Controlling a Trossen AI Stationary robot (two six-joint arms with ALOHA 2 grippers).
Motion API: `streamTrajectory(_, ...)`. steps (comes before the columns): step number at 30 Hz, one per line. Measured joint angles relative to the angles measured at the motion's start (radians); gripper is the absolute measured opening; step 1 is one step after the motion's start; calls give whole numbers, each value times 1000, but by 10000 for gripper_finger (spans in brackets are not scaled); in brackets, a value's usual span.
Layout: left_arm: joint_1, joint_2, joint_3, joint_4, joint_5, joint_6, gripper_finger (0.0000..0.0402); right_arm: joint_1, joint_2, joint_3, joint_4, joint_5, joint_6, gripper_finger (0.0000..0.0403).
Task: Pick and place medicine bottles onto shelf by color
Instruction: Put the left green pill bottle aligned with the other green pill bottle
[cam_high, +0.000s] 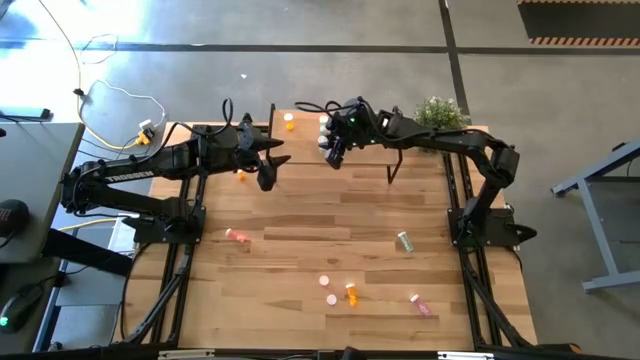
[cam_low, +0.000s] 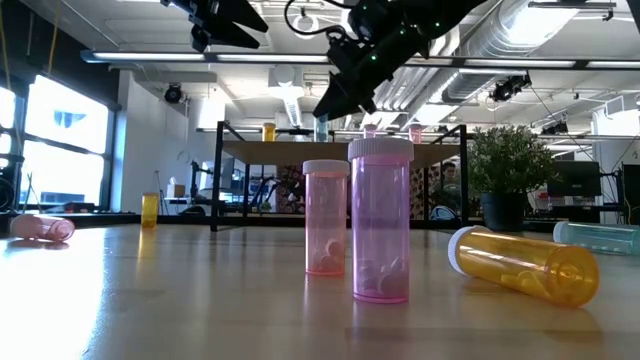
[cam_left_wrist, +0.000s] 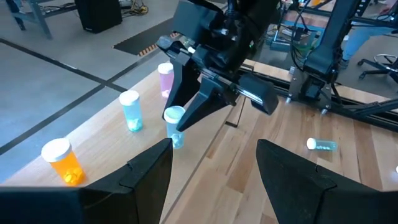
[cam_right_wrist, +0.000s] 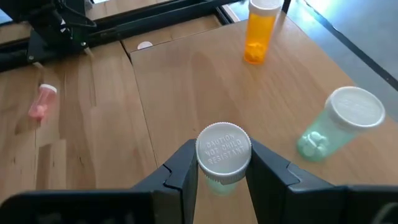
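Overhead, tabletop-level, 2 wrist views share shelf (cam_high: 330, 140)

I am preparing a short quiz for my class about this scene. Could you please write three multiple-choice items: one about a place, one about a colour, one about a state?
1. The right gripper hovers over:
A) the shelf
B) the floor
C) the table's near edge

2. The held bottle in its jaws is:
A) orange
B) pink
C) pale green

3. The jaws of the left gripper are:
A) shut on a pink bottle
B) open and empty
C) shut on a cable

Answers: 1 A, the shelf board lies right below it in its wrist view. 2 C, a pale green body shows between the jaws. 3 B, a wide gap with nothing in it.
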Motion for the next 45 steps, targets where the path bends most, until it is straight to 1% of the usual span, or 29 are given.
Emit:
streamTrajectory(14,0,0,0,0,0,0,223,-18,9,0,23,14,-66,99)
streamTrajectory(17,0,0,0,0,0,0,223,-26,8,0,40,6,-66,99)
streamTrajectory(25,0,0,0,0,0,0,223,-27,13,0,17,4,-51,99)
streamTrajectory(27,0,0,0,0,1,0,223,-27,17,0,16,-12,-45,99)
streamTrajectory(40,0,0,0,0,1,0,223,-26,24,0,29,-6,-43,99)
streamTrajectory(42,0,0,0,0,1,0,223,-26,24,0,30,1,-46,101)
streamTrajectory(45,0,0,0,0,1,0,223,-26,24,0,30,1,-47,116)
